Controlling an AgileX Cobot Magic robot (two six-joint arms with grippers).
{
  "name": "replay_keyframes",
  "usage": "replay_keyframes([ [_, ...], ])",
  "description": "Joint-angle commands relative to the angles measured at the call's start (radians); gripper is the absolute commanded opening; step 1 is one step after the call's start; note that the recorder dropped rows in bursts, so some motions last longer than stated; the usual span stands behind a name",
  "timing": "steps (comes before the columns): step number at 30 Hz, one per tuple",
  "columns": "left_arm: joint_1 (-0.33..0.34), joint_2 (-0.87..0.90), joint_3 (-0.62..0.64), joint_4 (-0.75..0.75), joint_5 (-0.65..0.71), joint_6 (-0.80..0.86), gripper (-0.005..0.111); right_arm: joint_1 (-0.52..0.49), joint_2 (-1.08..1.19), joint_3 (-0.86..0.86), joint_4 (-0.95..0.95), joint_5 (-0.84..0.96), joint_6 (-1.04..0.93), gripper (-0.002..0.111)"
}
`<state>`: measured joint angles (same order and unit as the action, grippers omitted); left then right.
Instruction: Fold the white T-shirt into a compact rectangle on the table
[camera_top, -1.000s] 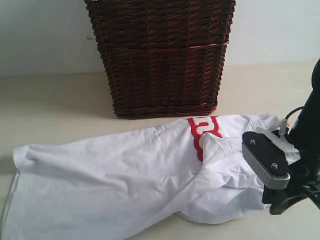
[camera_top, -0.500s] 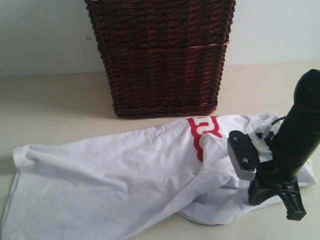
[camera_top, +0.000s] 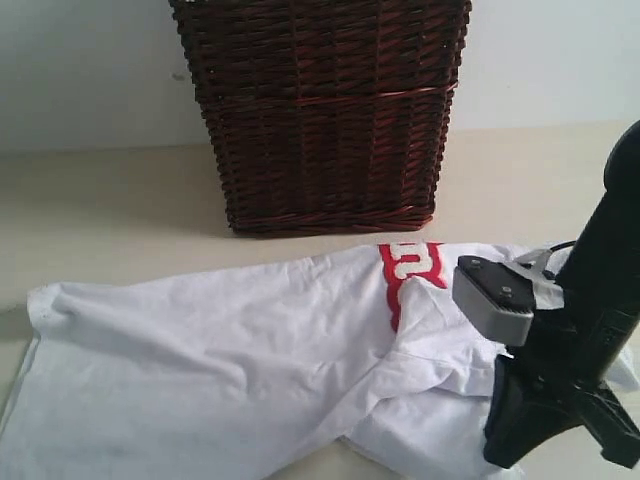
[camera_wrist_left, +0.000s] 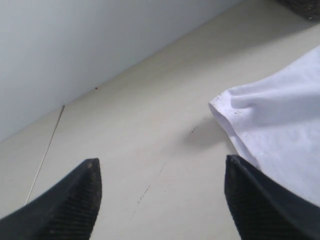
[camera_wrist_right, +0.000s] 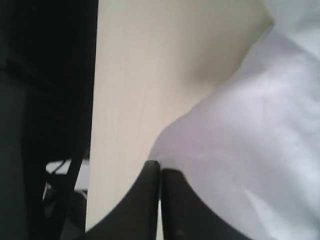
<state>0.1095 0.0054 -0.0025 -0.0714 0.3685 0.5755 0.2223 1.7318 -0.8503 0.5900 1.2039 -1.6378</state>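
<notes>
The white T-shirt (camera_top: 230, 340) lies crumpled across the table (camera_top: 100, 200), with its red-outlined lettering (camera_top: 405, 268) showing near the basket. My right gripper (camera_top: 505, 450) sits at the shirt's front right part. In the right wrist view the gripper (camera_wrist_right: 160, 167) is shut, with the T-shirt (camera_wrist_right: 250, 140) edge pinched at its tips. My left gripper (camera_wrist_left: 162, 170) is open over the bare table (camera_wrist_left: 150, 125), with nothing between its fingers. A corner of the T-shirt (camera_wrist_left: 280, 125) lies just beside one finger. The left gripper is out of the exterior view.
A tall dark wicker basket (camera_top: 320, 110) stands behind the shirt against the pale wall (camera_top: 80, 70). The table's edge (camera_wrist_right: 95, 125) runs close by the right gripper, with dark space beyond it.
My right gripper has come toward the front, dragging the shirt's right part with it. The lettering has shifted slightly forward.
</notes>
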Motion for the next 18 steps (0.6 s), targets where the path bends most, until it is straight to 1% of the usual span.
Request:
replay_keyframes([
  [1, -0.003, -0.005, 0.003, -0.001, -0.003, -0.001, 0.067, -0.002, -0.008, -0.006, 0.186, -0.105, 0.031, 0.000],
  [9, -0.003, -0.005, 0.003, -0.001, -0.003, -0.001, 0.067, -0.002, -0.010, -0.006, 0.382, -0.426, 0.147, 0.000],
  [14, -0.003, -0.005, 0.003, -0.001, -0.003, -0.001, 0.067, -0.002, -0.010, -0.006, 0.397, -0.699, 0.275, 0.000],
  [17, -0.003, -0.005, 0.003, -0.001, -0.003, -0.001, 0.067, -0.002, -0.010, -0.006, 0.391, -0.824, 0.270, 0.000],
  [18, -0.003, -0.005, 0.003, -0.001, -0.003, -0.001, 0.067, -0.002, -0.010, -0.006, 0.377, -0.838, 0.249, 0.002],
])
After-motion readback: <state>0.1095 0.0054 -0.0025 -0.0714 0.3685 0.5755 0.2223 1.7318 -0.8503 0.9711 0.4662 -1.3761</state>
